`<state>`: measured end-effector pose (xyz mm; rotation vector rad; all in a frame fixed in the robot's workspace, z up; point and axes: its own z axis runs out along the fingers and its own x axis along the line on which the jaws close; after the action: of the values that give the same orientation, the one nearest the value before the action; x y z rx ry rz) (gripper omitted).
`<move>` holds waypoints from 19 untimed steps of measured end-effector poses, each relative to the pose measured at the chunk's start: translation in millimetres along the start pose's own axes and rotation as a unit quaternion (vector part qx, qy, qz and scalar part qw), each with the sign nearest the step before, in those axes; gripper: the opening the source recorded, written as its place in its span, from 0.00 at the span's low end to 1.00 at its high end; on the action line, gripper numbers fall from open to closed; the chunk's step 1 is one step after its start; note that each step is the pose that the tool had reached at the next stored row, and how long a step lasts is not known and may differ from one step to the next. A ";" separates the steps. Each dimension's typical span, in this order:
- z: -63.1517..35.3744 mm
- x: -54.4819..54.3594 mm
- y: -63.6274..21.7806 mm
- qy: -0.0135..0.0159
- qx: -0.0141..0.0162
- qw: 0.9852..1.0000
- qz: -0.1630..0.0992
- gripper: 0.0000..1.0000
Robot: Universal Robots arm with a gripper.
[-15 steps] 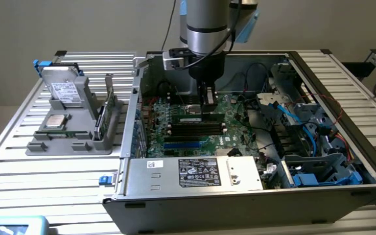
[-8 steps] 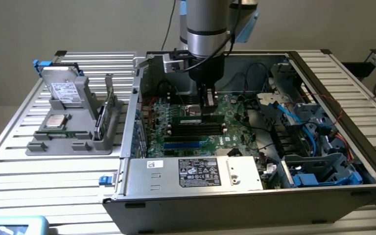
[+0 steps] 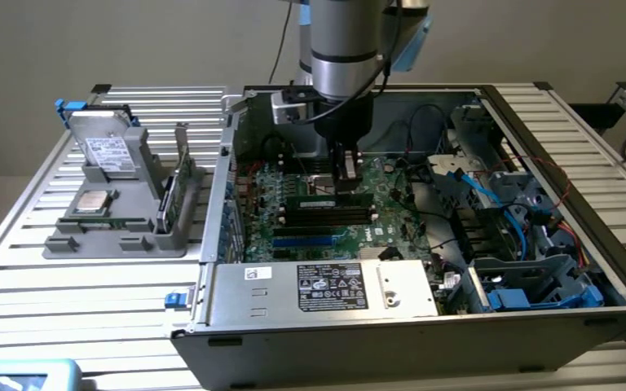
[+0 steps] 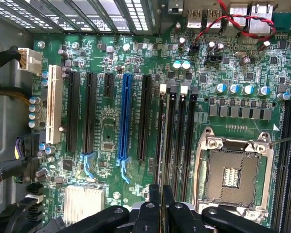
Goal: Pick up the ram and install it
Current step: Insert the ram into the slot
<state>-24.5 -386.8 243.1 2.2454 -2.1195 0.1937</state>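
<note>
now ram [image 3: 315,201] pinched edge-on in hand [image 4: 162,194], over memory slots [image 4: 182,141]

Motherboard [image 4: 106,141] from above: my gripper [image 4: 161,196] stands in the foreground at the frame's edge. Its two black fingers [image 4: 154,199] are pinched nearly together on the ram [image 4: 161,180], which shows edge-on and lines up with the row of black memory slots [image 4: 183,141]. Just beside those slots sits the open processor socket [image 4: 233,174]. On their other side stand a blue expansion slot [image 4: 125,116] and, farther off, a white slot [image 4: 52,104].
</note>
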 end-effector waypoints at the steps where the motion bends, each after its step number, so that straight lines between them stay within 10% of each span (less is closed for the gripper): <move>1: 0.6 0.0 0.0 0.000 0.000 1.000 0.000 0.14; 19: 8.6 1.0 0.5 0.000 -0.001 1.000 0.005 0.14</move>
<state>-24.4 -388.8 234.7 2.2327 -2.1307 0.1926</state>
